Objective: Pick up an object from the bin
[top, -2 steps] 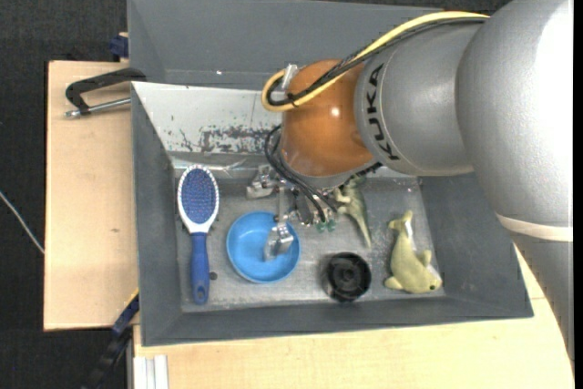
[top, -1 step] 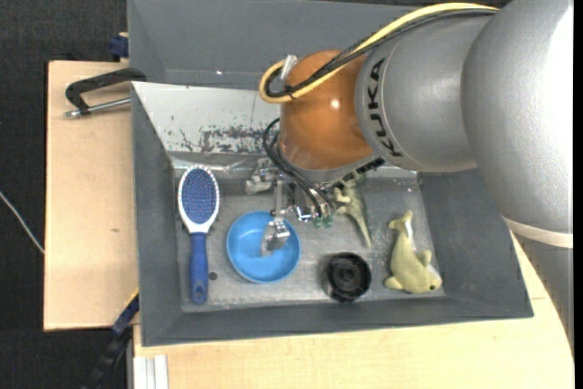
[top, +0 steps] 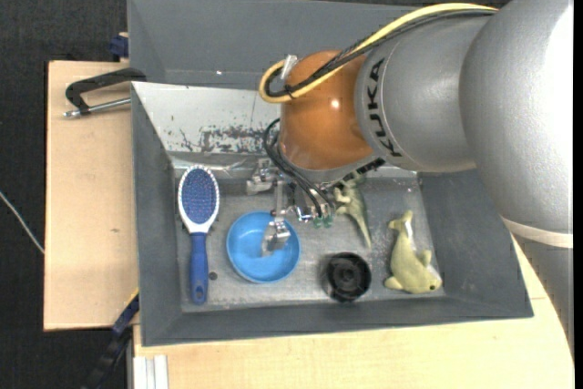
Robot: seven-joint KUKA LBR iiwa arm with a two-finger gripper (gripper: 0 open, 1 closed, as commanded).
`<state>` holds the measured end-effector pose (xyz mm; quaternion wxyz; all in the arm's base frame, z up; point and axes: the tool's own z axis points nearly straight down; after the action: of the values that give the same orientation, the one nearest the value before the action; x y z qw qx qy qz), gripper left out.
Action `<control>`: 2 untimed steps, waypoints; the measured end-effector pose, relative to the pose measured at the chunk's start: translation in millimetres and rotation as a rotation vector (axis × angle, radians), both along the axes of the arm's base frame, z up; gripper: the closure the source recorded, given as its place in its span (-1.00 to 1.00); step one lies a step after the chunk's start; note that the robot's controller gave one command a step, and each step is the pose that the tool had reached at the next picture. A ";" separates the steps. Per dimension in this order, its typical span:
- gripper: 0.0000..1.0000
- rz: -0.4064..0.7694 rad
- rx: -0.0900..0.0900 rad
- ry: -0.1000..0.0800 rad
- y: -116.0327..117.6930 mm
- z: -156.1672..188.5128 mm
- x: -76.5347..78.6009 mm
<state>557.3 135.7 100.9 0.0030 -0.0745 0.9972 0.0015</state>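
Observation:
My gripper [top: 276,234] hangs low in the middle of the bin, directly over a round blue bowl [top: 258,261] that lies on the floor near the front wall. Its metal tip overlaps the bowl's upper right part; whether it touches the bowl I cannot tell. Just right of the gripper lies a small green dinosaur-like toy [top: 356,212], partly hidden under the wrist. A black round cap-like thing [top: 346,276] sits right of the bowl at the front.
A blue hairbrush [top: 198,230] with a white rim lies lengthwise along the left wall. A pale yellow dolphin toy [top: 412,265] rests at the front right. The orange wrist cover and the arm hide the bin's back right part.

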 end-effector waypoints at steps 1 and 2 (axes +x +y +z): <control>-1.00 -0.062 -0.001 0.006 -4.4 -26.5 2.7; -1.00 -0.062 -0.001 0.003 -3.6 -24.8 3.7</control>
<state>561.0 132.1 76.1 0.0014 -0.0437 0.9990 0.0012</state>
